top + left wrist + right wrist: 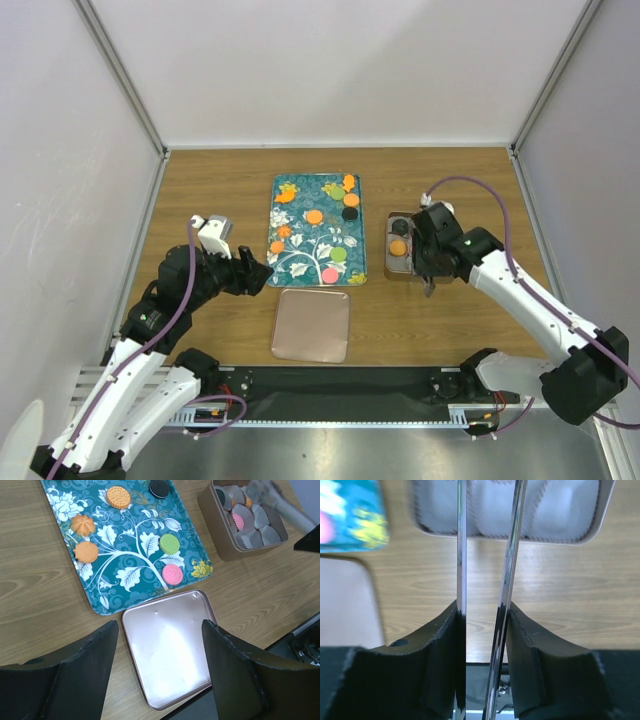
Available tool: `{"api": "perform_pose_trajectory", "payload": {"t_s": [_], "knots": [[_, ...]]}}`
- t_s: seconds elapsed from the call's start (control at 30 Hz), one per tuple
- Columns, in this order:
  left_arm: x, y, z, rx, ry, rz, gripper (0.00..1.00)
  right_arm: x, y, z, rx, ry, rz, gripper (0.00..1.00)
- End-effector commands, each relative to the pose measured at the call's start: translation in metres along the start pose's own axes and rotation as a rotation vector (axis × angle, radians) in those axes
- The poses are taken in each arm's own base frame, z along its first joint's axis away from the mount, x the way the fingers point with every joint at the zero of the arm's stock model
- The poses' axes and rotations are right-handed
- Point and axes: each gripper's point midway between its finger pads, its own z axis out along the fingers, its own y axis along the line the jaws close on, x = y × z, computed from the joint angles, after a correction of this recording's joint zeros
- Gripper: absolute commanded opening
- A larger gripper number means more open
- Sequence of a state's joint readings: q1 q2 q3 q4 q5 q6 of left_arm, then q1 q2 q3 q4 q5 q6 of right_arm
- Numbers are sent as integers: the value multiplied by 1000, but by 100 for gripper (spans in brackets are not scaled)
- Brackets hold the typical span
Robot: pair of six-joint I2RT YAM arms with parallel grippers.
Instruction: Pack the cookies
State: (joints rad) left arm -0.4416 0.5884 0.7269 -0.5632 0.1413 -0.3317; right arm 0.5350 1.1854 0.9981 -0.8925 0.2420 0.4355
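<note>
Several cookies lie on the teal tray: orange, black, green and pink. The left wrist view shows the green, pink and orange ones. The open tin right of the tray holds paper cups with an orange cookie and a black one. My right gripper is part open around metal tongs at the tin's near end. My left gripper is open and empty, left of the tray, over the lid in its own view.
The rose-gold tin lid lies upside down in front of the tray, also in the left wrist view. The tin's wall and white paper cups show at that view's top right. Grey walls enclose the wooden table.
</note>
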Motion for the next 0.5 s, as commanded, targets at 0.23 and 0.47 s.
{"api": "perform_pose_trajectory", "payload": {"t_s": [0.23, 0.47], "knots": [[-4, -2, 0, 8, -19, 8, 74, -71, 117, -26, -190, -146, -173, 46], [-5, -2, -1, 4, -28, 6, 74, -83, 152, 18, -215, -85, -201, 46]]}}
